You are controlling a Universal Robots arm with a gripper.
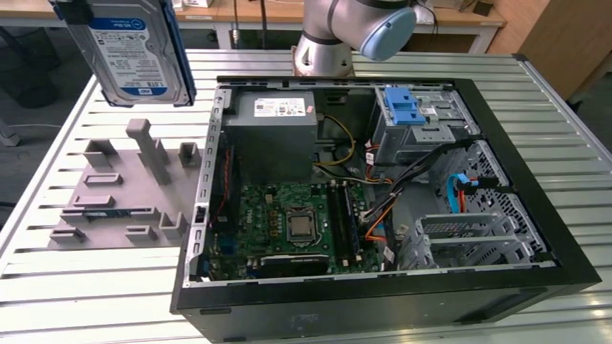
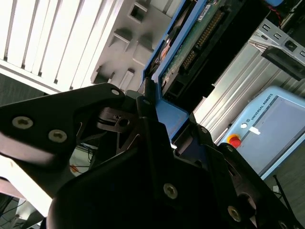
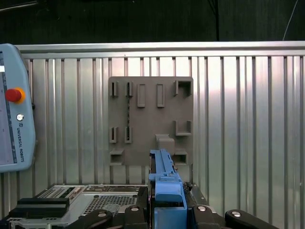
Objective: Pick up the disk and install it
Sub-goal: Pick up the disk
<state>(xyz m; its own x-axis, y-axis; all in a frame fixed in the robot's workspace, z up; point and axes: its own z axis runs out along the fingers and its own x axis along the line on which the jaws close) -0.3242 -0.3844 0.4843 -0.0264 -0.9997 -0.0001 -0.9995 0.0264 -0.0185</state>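
The disk [image 1: 134, 54], silver with a white-and-blue label and a blue carrier frame, hangs upright in the air at the exterior view's upper left, above the grey fixture plate [image 1: 105, 208]. In the first wrist view its blue frame edge [image 3: 166, 183] stands between my black gripper [image 3: 167, 210] fingers, over the plate [image 3: 150, 119]. The second wrist view shows the gripper [image 2: 159, 102] clamped on the disk's blue frame [image 2: 178, 45], with the circuit board and connector side facing the camera. The gripper is shut on the disk.
An open black computer case [image 1: 535, 236] lies on the slatted metal table [image 1: 57, 287], with a grey power supply [image 1: 277, 136], a motherboard [image 1: 297, 222] and a drive cage with a light-blue latch [image 1: 403, 107]. A teach pendant [image 3: 12, 124] sits beside the table.
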